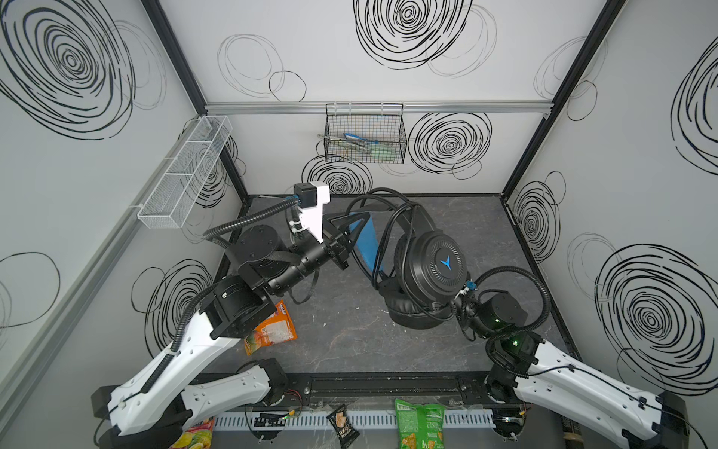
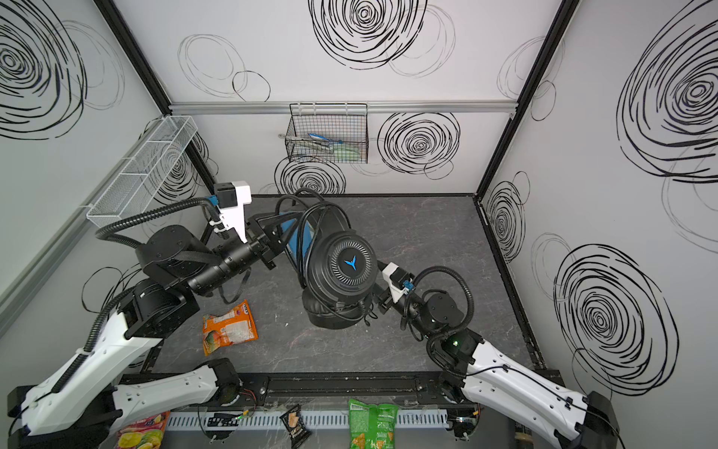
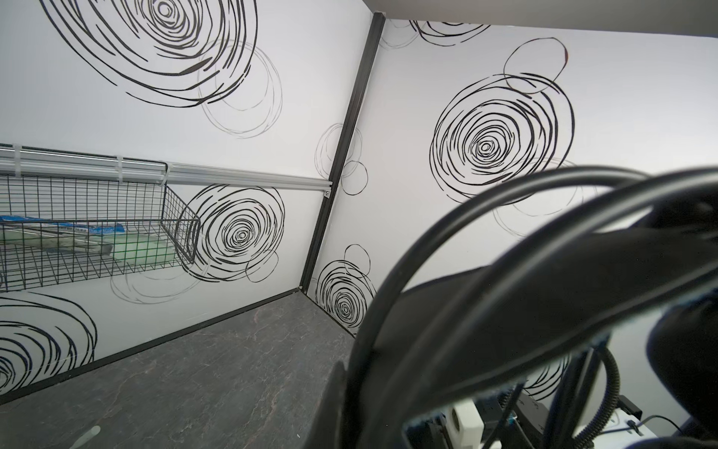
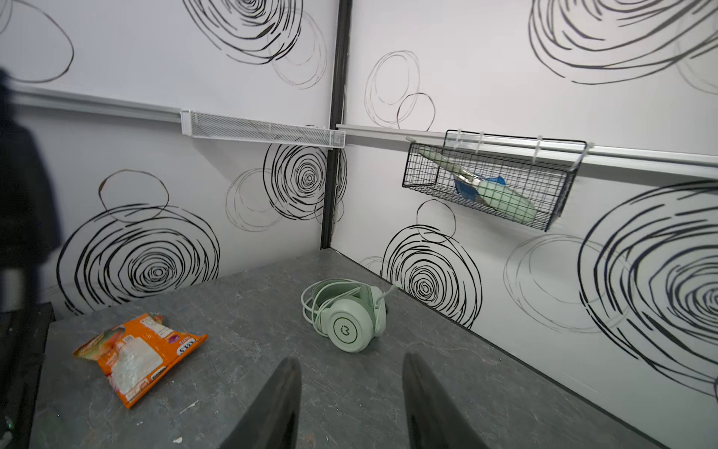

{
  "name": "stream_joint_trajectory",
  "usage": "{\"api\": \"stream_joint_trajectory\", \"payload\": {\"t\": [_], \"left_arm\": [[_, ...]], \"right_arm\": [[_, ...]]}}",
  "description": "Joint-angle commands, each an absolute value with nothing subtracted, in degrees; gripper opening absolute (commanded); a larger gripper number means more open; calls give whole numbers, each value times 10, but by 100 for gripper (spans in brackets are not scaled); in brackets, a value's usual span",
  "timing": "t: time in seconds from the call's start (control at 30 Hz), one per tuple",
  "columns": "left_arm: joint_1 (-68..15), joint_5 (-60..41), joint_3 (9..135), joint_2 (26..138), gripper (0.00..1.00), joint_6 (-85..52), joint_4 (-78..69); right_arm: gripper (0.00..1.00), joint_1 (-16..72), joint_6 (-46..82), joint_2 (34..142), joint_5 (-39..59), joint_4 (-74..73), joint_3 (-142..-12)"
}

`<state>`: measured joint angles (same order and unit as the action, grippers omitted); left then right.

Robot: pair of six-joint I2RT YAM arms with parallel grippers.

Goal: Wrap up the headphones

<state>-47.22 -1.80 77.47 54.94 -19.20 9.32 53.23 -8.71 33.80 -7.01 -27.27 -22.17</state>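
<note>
The left gripper (image 1: 351,229) is clenched on the blue-lined headband (image 1: 367,241) of the black headset (image 1: 429,264), which it holds above the table (image 4: 466,369). The headset's earcups hang past its fingertips, towards the other arm. Its long axis, from band to cups, runs roughly along the line between the two grippers. The black cable (image 1: 388,233) arches in several loops over the band, and one slack loop seems to hang under the left forearm. The right gripper (image 4: 349,361) is released, with its jaws apart and nothing between them. In the top left view it is hidden behind an earcup, so it is the free arm and the nearer one to take up the slack cable. That slack probably lies beyond the headset from it. The mint-green headset (image 4: 349,322) lies on the table well ahead of the right gripper, with its white cable (image 4: 311,307) coiled around it. An orange snack packet (image 4: 140,353) lies apart from it. The black wire basket (image 1: 330,132) on the back wall holds pale green and blue items. Nothing shows in the white mesh basket (image 1: 182,175).
</note>
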Motion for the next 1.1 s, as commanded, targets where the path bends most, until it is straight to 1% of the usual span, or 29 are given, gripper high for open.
{"api": "stream_joint_trajectory", "payload": {"t": [0.0, 0.1, 0.23, 0.33, 0.5, 0.77, 1.07], "left_arm": [[-469, -14, 784, 535, 0, -221, 25], [-468, -10, 787, 535, 0, -221, 27], [-468, 4, 787, 533, 0, -222, 29], [-468, 18, 788, 531, 0, -219, 33], [-466, 34, 786, 532, 0, -220, 40], [-463, 43, 781, 532, 0, -220, 42], [-464, 55, 781, 526, 0, -213, 50]], "right_arm": [[55, 530, -64, 302, -123, -241, -197], [59, 530, -73, 277, -111, -237, -188], [65, 531, -89, 263, -30, -267, -170], [69, 531, -84, 273, 23, -291, -161], [73, 543, -71, 292, 62, -319, -152], [75, 570, -77, 289, 100, -325, -140], [75, 581, -76, 273, 67, -292, -134]]}}
